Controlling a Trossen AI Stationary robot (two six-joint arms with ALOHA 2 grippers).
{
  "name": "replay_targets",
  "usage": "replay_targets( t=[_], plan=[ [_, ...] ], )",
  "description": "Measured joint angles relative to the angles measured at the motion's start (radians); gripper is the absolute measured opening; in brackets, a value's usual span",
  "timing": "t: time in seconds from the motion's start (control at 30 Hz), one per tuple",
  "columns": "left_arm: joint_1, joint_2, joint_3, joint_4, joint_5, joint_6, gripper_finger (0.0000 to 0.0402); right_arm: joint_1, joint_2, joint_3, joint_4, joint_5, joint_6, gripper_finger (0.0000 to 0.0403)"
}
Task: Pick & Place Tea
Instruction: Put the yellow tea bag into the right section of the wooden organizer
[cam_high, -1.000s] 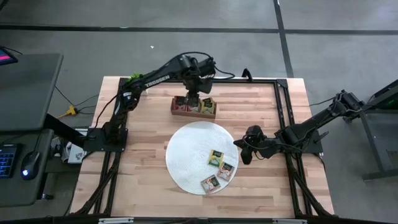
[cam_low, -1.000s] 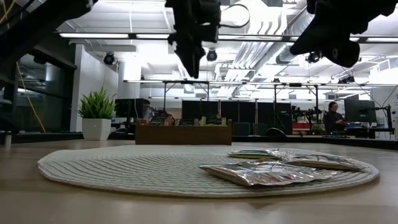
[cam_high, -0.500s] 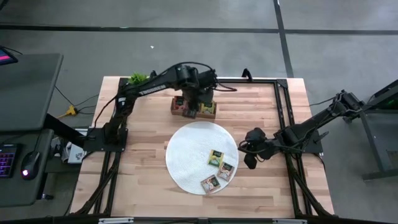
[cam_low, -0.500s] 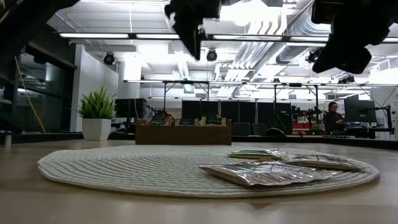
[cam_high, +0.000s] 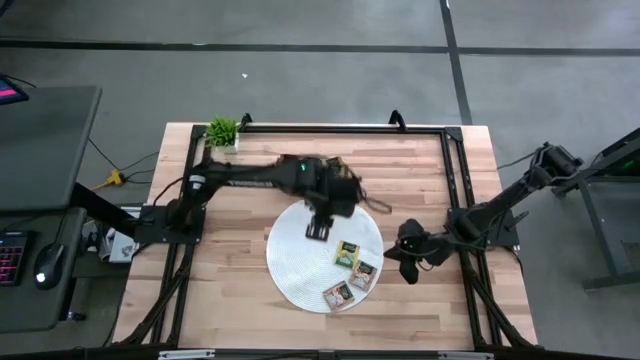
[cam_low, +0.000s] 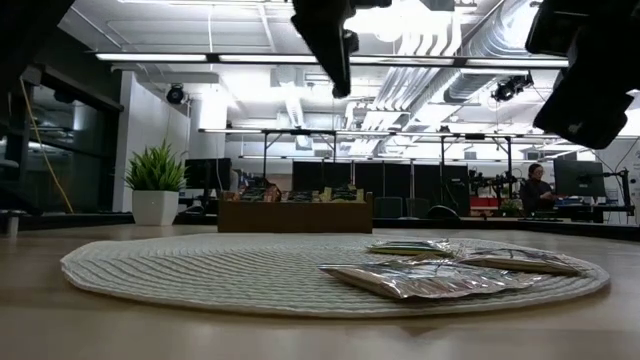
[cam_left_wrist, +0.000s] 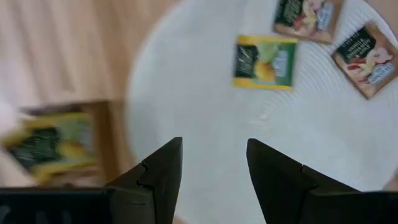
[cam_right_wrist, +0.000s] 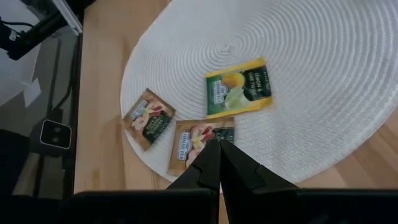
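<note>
Three tea packets on white woven mat, left end effector above, released and empty, right end effector clenched beside mat.

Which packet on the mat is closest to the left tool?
The yellow-green lemon packet: it lies nearest the left tool; the two brownish packets lie farther toward the mat's edge.

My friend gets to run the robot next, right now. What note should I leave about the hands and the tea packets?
Left gripper: open, empty, up over the round white mat, near its far edge.
Right gripper: shut, empty, waiting off the mat's right edge.
Tea: three packets lie flat on the mat, one yellow-green packet and two brown packets. More packets already sit in the wooden tray at the far side.
Done: some tea is in the tray.
Left: probably pick up the three mat packets, one at a time.
</note>
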Motion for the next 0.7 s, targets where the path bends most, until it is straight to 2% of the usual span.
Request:
replay_targets(
  t=[0.17, 0.43, 0.57, 0.7],
  plan=[
    [-0.097, -0.001, -0.162, 0.075, 0.039, -0.166, 0.0175, 0.025, 0.0, -0.001, 0.002, 0.027, 0.005, 0.0],
    [-0.283, 0.0, -0.354, 0.341, 0.089, -0.401, 0.0172, 0.038, 0.0, -0.001, 0.002, 0.044, -0.006, 0.0],
    [-0.358, 0.0, -0.38, 0.431, 0.053, -0.5, 0.0147, 0.038, 0.0, -0.001, 0.034, 0.054, -0.006, 0.0],
    [-0.399, -0.001, -0.39, 0.492, -0.01, -0.584, 0.0101, 0.038, 0.02, -0.001, 0.109, 0.086, -0.009, 0.0]
  ],
)
